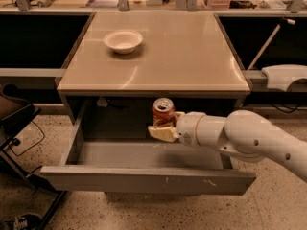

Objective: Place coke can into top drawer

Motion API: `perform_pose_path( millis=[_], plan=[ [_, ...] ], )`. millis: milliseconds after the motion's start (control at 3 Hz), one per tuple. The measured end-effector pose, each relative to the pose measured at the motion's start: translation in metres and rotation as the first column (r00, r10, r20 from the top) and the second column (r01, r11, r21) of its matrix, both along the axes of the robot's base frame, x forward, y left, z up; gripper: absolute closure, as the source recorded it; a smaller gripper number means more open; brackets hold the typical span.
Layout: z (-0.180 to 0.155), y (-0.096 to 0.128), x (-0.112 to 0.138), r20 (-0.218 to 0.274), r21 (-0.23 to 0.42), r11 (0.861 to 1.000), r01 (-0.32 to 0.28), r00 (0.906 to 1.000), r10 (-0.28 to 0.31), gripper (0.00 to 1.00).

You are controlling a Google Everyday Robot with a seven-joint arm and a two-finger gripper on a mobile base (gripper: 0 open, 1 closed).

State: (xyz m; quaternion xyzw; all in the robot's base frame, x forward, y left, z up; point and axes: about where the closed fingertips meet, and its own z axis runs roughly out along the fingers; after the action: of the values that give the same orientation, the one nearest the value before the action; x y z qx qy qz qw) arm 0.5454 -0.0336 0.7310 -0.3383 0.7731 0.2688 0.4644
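The coke can (pixel 163 112) is a small red can with a silver top, held upright in my gripper (pixel 164 127). The gripper's cream fingers are shut around the can's lower half. My white arm (pixel 249 140) reaches in from the right. The can hangs above the inside of the top drawer (pixel 148 178), which is pulled wide open under the table. The can's base is a little above the drawer floor (pixel 144 152), near the middle and towards the back.
A white bowl (pixel 123 40) sits on the tan tabletop (pixel 192 56) at the back left. A dark chair and cables (pixel 19 128) stand left of the drawer. A white fixture (pixel 285 75) juts out at the right. Cluttered shelves run along the back.
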Motion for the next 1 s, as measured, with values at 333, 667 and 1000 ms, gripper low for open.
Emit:
perform_pose_path(
  millis=[333, 667, 1000],
  plan=[
    [-0.002, 0.011, 0.001, -0.001, -0.004, 1.0, -0.022, 0.9998, 0.022, 1.0],
    [-0.011, 0.021, 0.0, -0.024, -0.028, 0.998, -0.057, 0.9981, 0.056, 1.0],
    [-0.039, 0.04, 0.001, -0.083, -0.075, 0.991, -0.114, 0.9908, 0.107, 1.0]
  ],
)
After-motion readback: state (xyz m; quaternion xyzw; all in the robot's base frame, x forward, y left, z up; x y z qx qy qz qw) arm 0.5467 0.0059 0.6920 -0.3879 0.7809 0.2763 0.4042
